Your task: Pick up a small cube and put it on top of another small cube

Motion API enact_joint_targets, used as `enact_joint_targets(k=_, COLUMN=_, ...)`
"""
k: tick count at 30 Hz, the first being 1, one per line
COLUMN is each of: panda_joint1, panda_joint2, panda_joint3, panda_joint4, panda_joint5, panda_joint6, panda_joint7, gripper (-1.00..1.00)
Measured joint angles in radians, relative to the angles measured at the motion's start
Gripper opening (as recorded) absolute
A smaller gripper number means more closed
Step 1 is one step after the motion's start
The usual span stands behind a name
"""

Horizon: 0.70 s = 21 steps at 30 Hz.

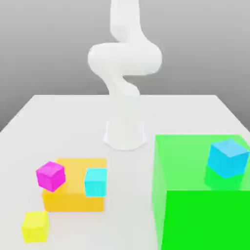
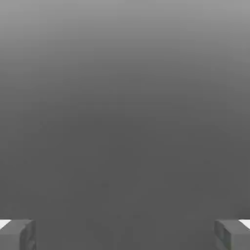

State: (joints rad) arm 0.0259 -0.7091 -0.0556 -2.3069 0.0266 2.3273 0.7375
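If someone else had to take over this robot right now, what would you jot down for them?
Gripper: fingers spread wide, nothing between them, facing blank grey background.
Yellow cube: on the white table, just in front of the orange block, untouched.
Magenta cube and a cyan cube sit on the orange block; another cyan cube sits on the green block.
Done: nothing.
Left: grasp the yellow cube and stack it on another small cube.

Exterior view high, facing arm (image 1: 124, 73), table (image 1: 73, 117).
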Motion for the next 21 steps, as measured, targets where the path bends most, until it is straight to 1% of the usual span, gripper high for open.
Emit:
enact_joint_targets(k=10, panda_joint1=0.076, panda_joint2=0.368, panda_joint3=-0.207, panda_joint4=-0.028, panda_joint5=0.139, panda_joint6=0.110, panda_joint7=-0.275, gripper=0.00)
enact_joint_targets(k=16, panda_joint1=0.072, panda_joint2=0.588, panda_joint3=-0.281, panda_joint4=-0.044, panda_joint5=0.236, panda_joint6=0.173, panda_joint7=-0.449, gripper=0.00)
enact_joint_targets(k=21, panda_joint1=0.023, panda_joint2=0.765, panda_joint3=-0.305, panda_joint4=-0.058, panda_joint5=0.289, panda_joint6=0.230, panda_joint7=-0.573, gripper=0.00)
